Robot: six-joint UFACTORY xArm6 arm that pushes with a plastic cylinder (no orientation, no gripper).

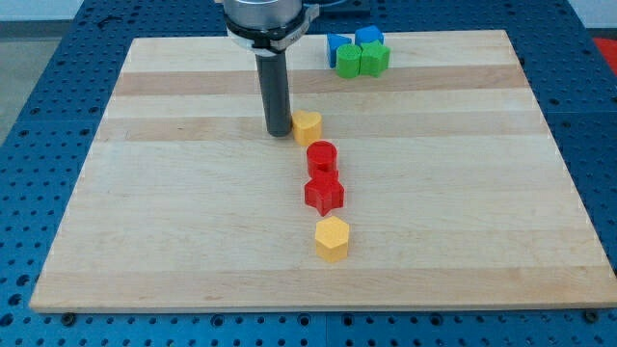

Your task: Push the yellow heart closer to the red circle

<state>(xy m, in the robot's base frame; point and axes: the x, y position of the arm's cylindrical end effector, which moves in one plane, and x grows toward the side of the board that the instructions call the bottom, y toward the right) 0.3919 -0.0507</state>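
The yellow heart lies near the middle of the wooden board, just above the red circle with a small gap between them. My tip stands right at the heart's left side, touching or almost touching it. The rod rises straight up from there to the arm at the view's top.
A red star sits directly below the red circle, touching it. A yellow hexagon lies below the star. At the view's top right, two blue blocks and two green blocks cluster together. The board's edge runs along the view's bottom.
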